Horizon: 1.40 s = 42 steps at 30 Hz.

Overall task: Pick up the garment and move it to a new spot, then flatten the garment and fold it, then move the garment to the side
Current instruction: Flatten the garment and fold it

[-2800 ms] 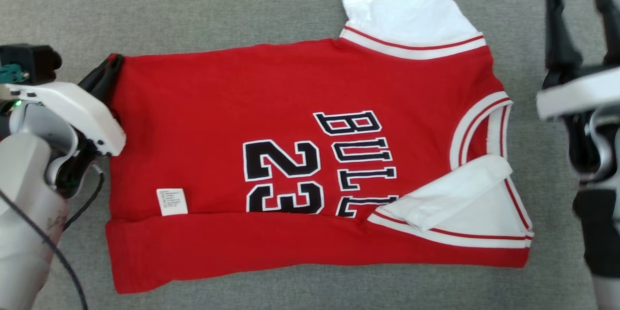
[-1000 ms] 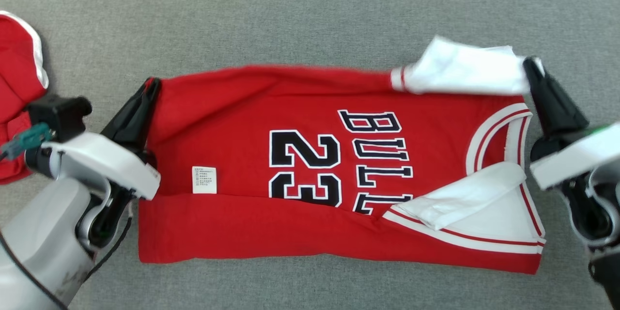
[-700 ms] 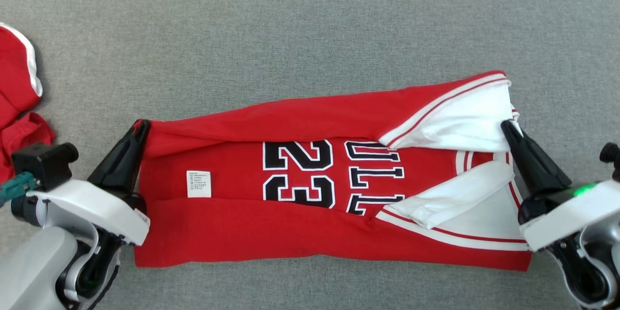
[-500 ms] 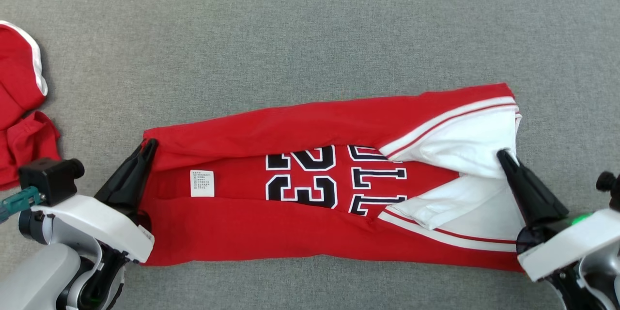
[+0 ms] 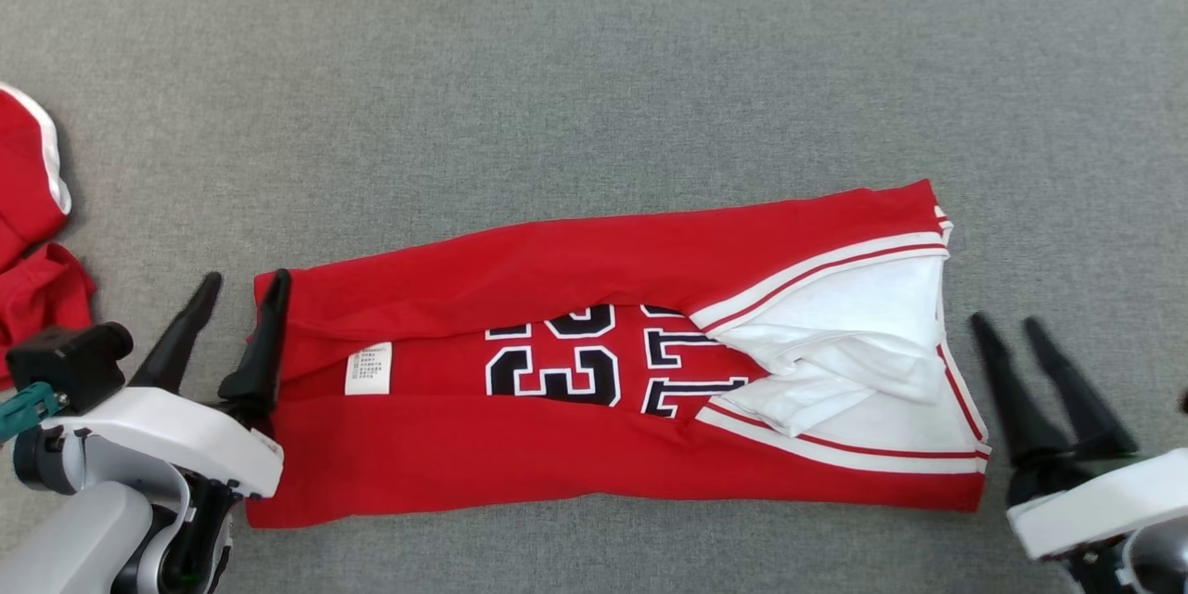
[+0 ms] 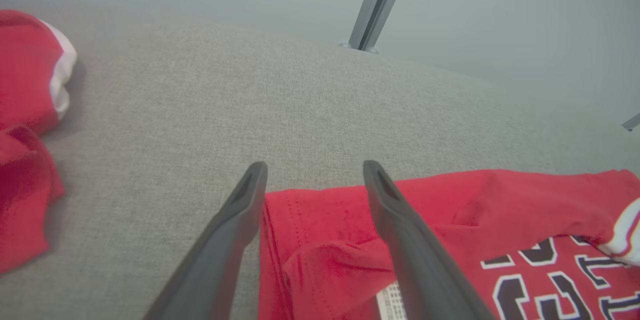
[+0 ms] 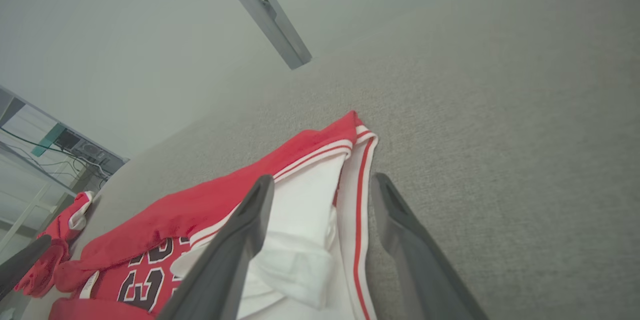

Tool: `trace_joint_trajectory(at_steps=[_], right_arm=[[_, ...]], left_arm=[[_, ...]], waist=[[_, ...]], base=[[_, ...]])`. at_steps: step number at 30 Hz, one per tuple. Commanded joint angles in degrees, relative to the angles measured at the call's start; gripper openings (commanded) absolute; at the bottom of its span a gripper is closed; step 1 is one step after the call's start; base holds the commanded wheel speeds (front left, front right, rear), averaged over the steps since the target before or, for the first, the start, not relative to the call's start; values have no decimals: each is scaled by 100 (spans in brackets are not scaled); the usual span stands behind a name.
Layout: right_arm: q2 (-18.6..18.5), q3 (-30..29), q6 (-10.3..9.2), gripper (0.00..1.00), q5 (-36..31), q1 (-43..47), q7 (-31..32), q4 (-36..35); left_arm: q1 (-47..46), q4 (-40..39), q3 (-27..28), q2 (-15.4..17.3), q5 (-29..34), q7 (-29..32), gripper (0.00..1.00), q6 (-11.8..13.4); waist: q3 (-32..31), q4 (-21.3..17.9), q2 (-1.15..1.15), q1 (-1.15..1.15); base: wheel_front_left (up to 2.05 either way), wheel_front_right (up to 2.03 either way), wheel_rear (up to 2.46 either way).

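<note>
Grey fabric covers the tabletop (image 5: 594, 65), and the red jersey (image 5: 557, 260) lies lengthwise across its near half, hem toward the robot's left and white sleeves (image 5: 835, 316) toward its right. Both long edges are folded inward, so only a strip of the black-and-white "23" (image 5: 552, 362) and part of the lettering shows between them, with a small white label (image 5: 368, 368) near the hem end.

The left tool (image 5: 247, 283) sits at the hem with its fingers spread wide and grips nothing. Its outer finger (image 5: 181, 339) is over bare tabletop, while its inner finger (image 5: 264, 343) overlaps the jersey's corner; contact with the cloth cannot be told. From the left wrist view, that red corner (image 6: 320, 220) lies between the fingers of the left tool (image 6: 315, 167).

The right tool (image 5: 1003, 325) is likewise spread and empty, just beside the sleeve end and clear of it in the head view. Its wrist camera looks along the right tool (image 7: 322, 180) at the striped trim (image 7: 360, 200).

A second red garment (image 5: 28, 232) is bunched at the tabletop's far left edge, well apart from the jersey.
</note>
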Motion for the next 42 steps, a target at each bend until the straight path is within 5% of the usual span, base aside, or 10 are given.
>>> trace_joint_trajectory(at_steps=[1, 7, 15, 23, 33, 42], right_arm=[[84, -226, 4, 100, -103, -143, -284, 37], [279, -488, 4, 100, -461, -402, -812, 46], [274, -353, 4, 100, -1148, -724, -1062, 183], [261, -118, 4, 100, -1659, -887, -1317, 590], [161, -60, 4, 100, -2219, -729, -1576, 1084], [179, -72, 4, 100, -2287, -631, -1576, 1286]], left_arm=[[140, -107, 227, -87, 215, -64, 100, 176], [419, -667, 1159, -655, 1280, -82, 100, 601], [370, -775, 1872, -1490, 2367, -80, 100, 519], [402, -305, 2563, -2104, 3468, -81, 100, 101], [1004, 36, 2979, -2295, 4492, -81, 100, -554], [1148, 190, 3163, -2472, 4781, -81, 100, -931]], waist=[[-92, -62, 0, 0], [-334, -56, 0, 0], [-541, 34, 0, 0], [-673, 152, 0, 0], [-940, 219, 0, 0], [-1019, 260, 0, 0]], base=[[0, 0, 0], [0, 0, 0], [0, 0, 0], [0, 0, 0], [0, 0, 0], [0, 0, 0]])
